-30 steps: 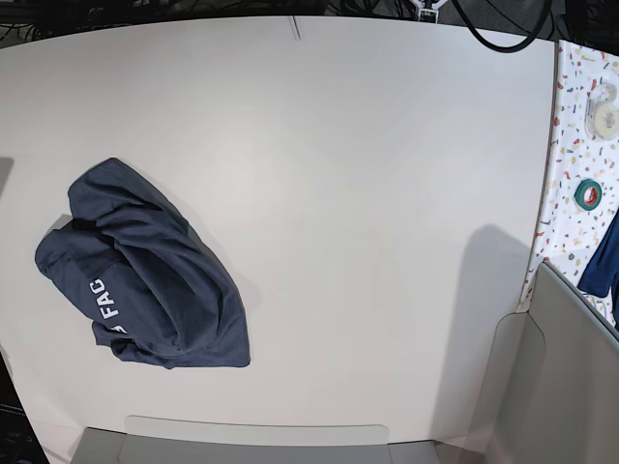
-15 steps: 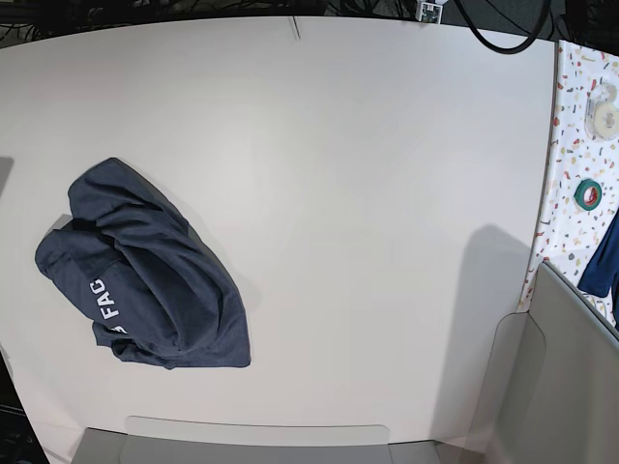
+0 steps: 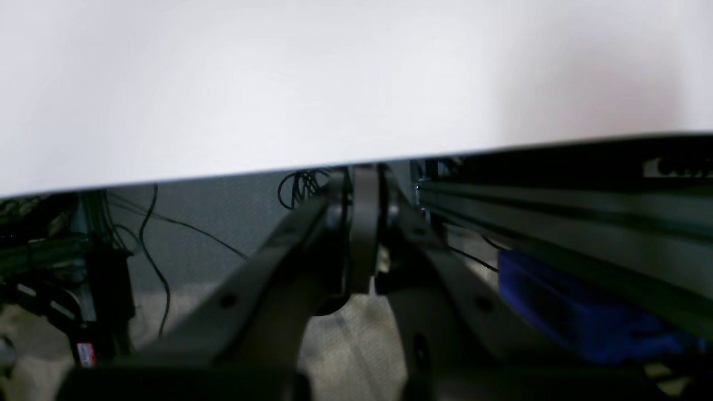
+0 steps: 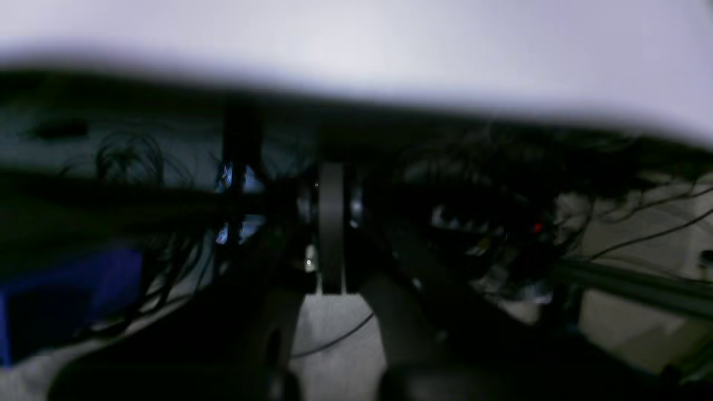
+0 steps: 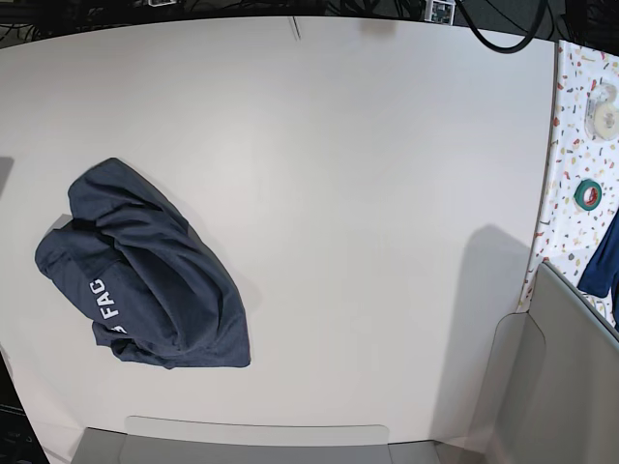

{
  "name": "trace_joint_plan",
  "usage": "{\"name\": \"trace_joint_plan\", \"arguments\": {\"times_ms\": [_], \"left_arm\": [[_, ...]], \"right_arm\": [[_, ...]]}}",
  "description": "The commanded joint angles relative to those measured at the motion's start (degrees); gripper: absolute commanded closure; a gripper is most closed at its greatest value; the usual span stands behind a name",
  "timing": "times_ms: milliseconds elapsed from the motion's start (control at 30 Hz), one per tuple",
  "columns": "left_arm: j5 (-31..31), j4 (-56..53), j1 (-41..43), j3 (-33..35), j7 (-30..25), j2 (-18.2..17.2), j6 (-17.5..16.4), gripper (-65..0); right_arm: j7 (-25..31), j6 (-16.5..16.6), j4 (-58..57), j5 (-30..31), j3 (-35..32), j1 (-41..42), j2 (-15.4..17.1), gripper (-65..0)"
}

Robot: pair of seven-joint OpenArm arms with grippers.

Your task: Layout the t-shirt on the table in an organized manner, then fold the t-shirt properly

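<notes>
T-shirt [image 5: 145, 275] lies bunched at table [image 5: 368, 193] edge; left gripper [image 3: 362, 234], right gripper [image 4: 331, 234] both pinched together, empty. Best start: grab 2 separate hems, spread flat.

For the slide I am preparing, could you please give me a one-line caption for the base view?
Crumpled navy t-shirt with white lettering lies bunched on the left of the white table, not yet spread out.

Base view high overhead, looking down on the table [image 5: 368, 193], 2 wrist views low, close, facing its edge

Robotics lab: aluminium framing [image 3: 557, 217], dangling cables [image 3: 150, 245].
</notes>
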Motion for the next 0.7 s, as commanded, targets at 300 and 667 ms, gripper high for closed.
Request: {"name": "trace_joint_plan", "arguments": {"times_ms": [300,667], "left_arm": [[0.2,10.3,-0.2,-1.0,-3.3,-0.1,0.1,0.0],[-0.1,11.9,-7.6,-0.3,-3.6,0.1,0.1,0.0]], "right_arm": [[1.4,-0.2,12.4,0.2,6.5,-2.9,0.2,0.0],[1.4,-0.2,14.2,0.6,10.6,3.0,-0.1,0.0]]}}
